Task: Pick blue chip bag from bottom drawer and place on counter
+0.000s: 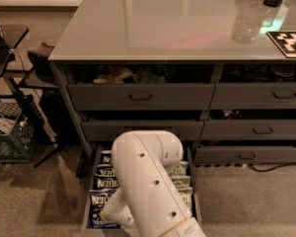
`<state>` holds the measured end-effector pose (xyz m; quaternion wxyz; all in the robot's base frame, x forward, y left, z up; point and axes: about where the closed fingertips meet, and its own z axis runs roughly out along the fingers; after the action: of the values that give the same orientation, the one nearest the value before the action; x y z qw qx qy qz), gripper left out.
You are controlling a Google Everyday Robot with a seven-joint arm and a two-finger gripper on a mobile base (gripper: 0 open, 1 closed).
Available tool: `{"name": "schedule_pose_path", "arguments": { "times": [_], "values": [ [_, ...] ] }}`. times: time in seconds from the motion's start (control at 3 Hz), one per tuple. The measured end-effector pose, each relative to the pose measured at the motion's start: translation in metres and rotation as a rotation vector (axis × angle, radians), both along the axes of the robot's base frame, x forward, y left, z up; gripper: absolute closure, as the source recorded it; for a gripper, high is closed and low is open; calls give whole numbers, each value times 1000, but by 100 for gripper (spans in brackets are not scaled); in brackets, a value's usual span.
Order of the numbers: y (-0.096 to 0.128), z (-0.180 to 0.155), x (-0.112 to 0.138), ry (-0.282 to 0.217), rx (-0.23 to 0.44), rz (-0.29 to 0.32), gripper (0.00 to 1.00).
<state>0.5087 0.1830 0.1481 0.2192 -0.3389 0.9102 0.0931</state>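
Observation:
The bottom drawer (pixel 89 201) stands pulled open at the lower left of the cabinet. Several blue chip bags (pixel 102 182) lie in a row along its left side, and green Kettle bags (pixel 181 180) lie along its right side. My white arm (pixel 148 186) reaches down over the middle of the drawer and covers most of it. My gripper is below the arm, inside the drawer area, and partly in view. The glossy light grey counter (pixel 158 23) spreads above the drawers.
A clear bottle (pixel 249 19) and a checkered marker card (pixel 290 42) sit at the counter's right. The top left drawer (pixel 140 95) is open with snacks inside. A black stand and a green crate (pixel 10 132) are at the left on the carpet.

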Motion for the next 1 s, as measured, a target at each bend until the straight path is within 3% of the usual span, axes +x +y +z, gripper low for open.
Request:
{"name": "schedule_pose_path", "arguments": {
  "times": [1.0],
  "values": [
    [0, -2, 2, 32, 21, 5, 98]
  ]
}}
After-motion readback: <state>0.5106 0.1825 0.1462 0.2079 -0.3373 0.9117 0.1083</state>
